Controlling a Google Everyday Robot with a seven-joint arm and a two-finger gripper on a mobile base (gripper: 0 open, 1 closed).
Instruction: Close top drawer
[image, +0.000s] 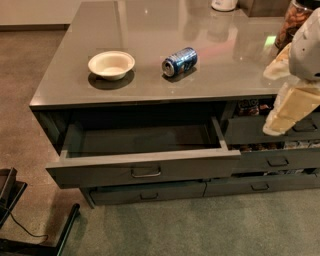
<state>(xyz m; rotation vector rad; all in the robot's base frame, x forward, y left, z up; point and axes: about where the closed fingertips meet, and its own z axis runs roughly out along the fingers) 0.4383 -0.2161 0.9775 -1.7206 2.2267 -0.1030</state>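
Observation:
The top drawer of the grey cabinet stands pulled far out toward me, empty inside, with a small metal bar handle centred on its flat front. My gripper hangs at the right edge of the view, cream-coloured, in front of the right-hand drawers and well to the right of the open drawer's corner. It touches nothing that I can see.
On the grey countertop lie a white bowl and a blue can on its side. Right-hand drawers show snack packets. A slim closed drawer sits below. A black stand is at the lower left on the carpet.

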